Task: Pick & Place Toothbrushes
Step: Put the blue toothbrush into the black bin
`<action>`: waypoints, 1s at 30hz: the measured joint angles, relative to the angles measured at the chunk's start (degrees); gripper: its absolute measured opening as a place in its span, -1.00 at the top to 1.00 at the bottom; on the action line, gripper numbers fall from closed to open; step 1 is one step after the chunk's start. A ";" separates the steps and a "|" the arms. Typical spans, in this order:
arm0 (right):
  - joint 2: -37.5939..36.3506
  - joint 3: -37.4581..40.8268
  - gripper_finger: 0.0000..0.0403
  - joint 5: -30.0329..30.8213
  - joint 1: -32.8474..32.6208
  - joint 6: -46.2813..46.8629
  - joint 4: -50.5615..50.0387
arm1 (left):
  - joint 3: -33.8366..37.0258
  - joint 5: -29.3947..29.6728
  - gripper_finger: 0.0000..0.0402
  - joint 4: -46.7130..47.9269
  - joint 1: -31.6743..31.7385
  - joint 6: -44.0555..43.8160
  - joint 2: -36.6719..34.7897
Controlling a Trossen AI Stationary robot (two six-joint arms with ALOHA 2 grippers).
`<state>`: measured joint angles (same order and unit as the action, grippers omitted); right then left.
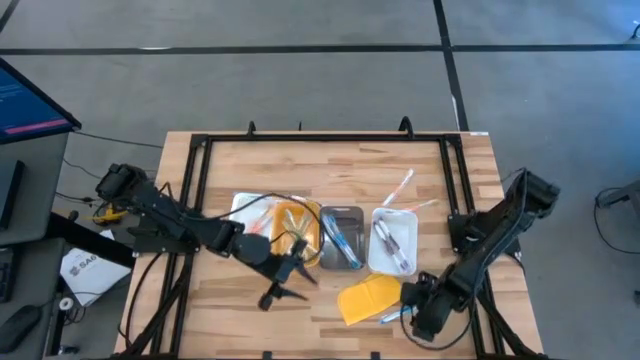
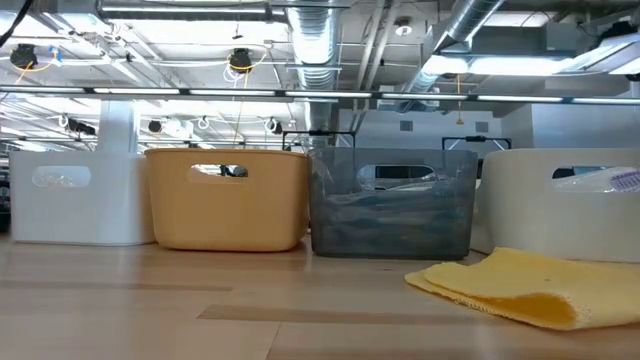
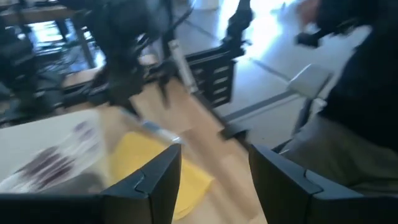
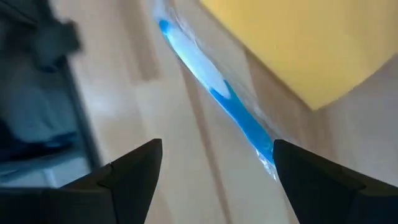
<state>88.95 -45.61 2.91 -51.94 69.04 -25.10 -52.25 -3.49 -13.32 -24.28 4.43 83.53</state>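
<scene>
Blue toothbrush [image 4: 211, 93] lies just ahead of right tool [image 4: 214, 177], untouched.

Grey floor [image 1: 300, 25] crossed by dark seams surrounds the wooden table [image 1: 330, 160]; overhead, silver ducts [image 2: 320, 40] and pipes (brightly lit) span the ceiling.

Almost no writing can be read in these pictures. In the high view, a white sheet or bag [image 1: 85, 272] on the floor to the left of the table carries dark letters that look like "SAG", but the rest of the word is too small to tell. The screen [image 1: 30, 100] at the far left shows a pink bar and some lines, which cannot be read.
</scene>
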 joint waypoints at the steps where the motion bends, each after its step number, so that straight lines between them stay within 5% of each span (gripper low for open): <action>1: 1.34 -1.12 -0.50 0.00 -0.23 -0.31 -2.28 | 0.00 0.00 0.09 -0.60 -1.06 -0.56 0.00; 6: 8.39 -6.30 -0.50 0.30 -0.57 -0.58 -17.19 | 0.00 0.53 0.09 -3.55 -5.97 -2.29 0.00; 14: 14.40 -10.36 -0.50 2.73 -1.40 -0.84 -22.56 | 0.00 0.74 0.09 -6.57 -8.88 -3.29 0.00; 30: 6.93 -10.07 -0.50 1.73 -0.82 -0.62 -22.06 | 0.00 0.94 0.09 -6.17 -7.64 -3.32 0.00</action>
<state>95.88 -55.68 4.64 -52.76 68.42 -47.17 -52.25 -2.55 -19.49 -31.92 1.12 83.53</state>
